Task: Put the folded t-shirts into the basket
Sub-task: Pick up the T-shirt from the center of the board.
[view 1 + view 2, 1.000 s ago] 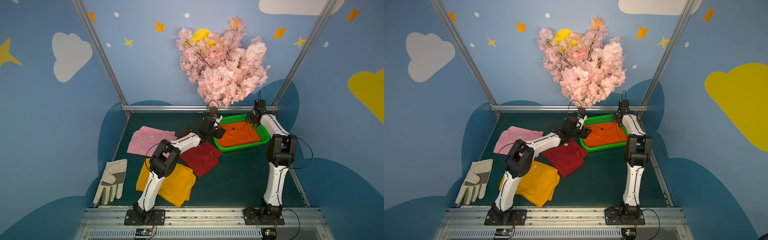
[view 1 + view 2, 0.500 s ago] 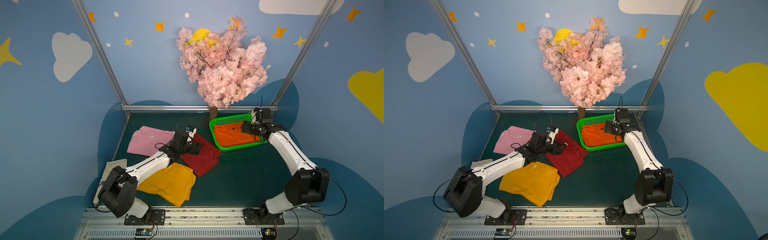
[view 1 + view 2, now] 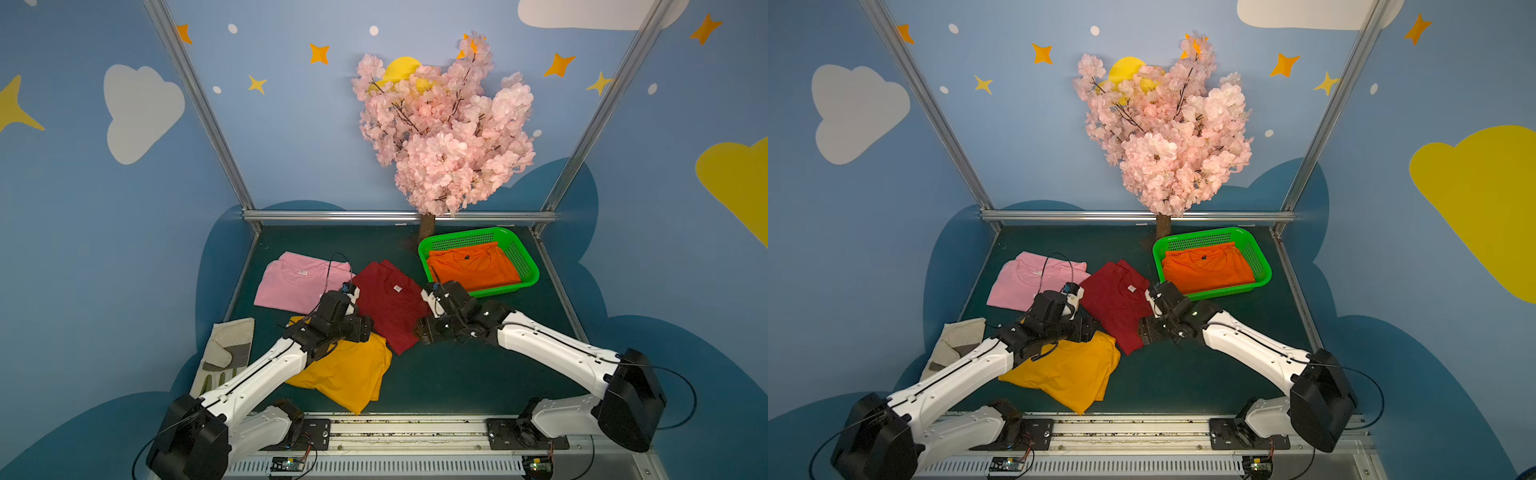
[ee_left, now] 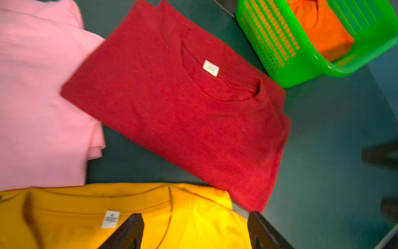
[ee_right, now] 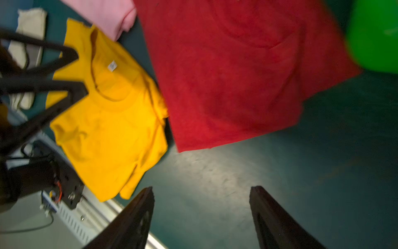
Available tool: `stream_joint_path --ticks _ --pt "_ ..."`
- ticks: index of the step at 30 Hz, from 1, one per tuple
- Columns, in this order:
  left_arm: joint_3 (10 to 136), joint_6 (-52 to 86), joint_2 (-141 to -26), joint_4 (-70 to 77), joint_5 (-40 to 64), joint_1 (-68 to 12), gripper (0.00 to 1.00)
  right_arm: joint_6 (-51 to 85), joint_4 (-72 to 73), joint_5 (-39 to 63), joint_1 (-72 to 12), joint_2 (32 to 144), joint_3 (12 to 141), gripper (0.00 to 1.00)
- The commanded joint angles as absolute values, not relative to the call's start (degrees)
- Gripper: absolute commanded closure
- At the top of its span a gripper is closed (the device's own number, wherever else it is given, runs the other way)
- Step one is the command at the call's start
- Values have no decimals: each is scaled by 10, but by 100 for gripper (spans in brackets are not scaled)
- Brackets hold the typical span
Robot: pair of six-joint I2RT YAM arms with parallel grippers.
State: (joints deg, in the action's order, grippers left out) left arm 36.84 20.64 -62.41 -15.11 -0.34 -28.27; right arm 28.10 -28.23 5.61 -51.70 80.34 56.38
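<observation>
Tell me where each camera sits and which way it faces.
Top views: high above the robot, facing down toward the back wall; left arm and right arm show.
Left wrist: on its arm, facing down at the red shirt; open left pincer shows.
Right wrist: on its arm, facing down at the table; open right pincer shows.
Both wrist views share red shirt, yellow shirt, basket.

A whitish-grey work glove (image 3: pixel 227 351) is seen lying flat at the left edge of the dark green table mat (image 3: pixel 457 374), towards the front. An artificial pink blossom tree (image 3: pixel 446 137) is stood at the back, its brown trunk (image 3: pixel 427 230) set just before the aluminium frame bar (image 3: pixel 374 215). The blue walls are painted with a white cloud (image 3: pixel 139 112), a yellow cloud (image 3: pixel 735 183) and orange stars (image 3: pixel 319 53)
</observation>
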Motion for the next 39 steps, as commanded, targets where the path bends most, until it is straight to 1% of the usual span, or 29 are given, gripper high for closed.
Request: stream_joint_path --ticks 1,3,6,10,12,14,16,20,22,24,29,34,39 --pt "383 235 -611 -183 -4 -249 19 318 -235 70 -562 865 597 26" --pt "392 249 -609 -189 22 -213 17 319 -230 75 -588 915 625 27" --pt "420 254 -619 -220 86 -140 17 323 -221 78 -618 978 656 30" --pt "456 246 -641 -263 167 -51 17 326 -209 77 -630 1033 674 34" --pt "472 228 -657 -285 179 -21 17 329 -195 83 -632 1048 674 35" --pt "492 201 -675 -313 167 1 17 331 -196 78 -632 1064 676 36" --pt "511 165 -697 -336 127 19 17 331 -198 65 -632 1078 677 37" --pt "523 125 -731 -358 64 43 17 329 -200 46 -639 1103 684 39" --pt "523 114 -748 -363 49 52 17 329 -195 41 -642 1117 688 41" --pt "523 108 -769 -369 46 64 17 331 -185 39 -643 1129 690 46" --pt "541 98 -827 -387 23 84 17 332 -153 46 -643 1135 673 67" --pt "588 67 -899 -404 15 106 17 322 -126 64 -642 1134 656 85" --pt "620 40 -965 -417 9 114 15 313 -116 77 -641 1135 651 92"
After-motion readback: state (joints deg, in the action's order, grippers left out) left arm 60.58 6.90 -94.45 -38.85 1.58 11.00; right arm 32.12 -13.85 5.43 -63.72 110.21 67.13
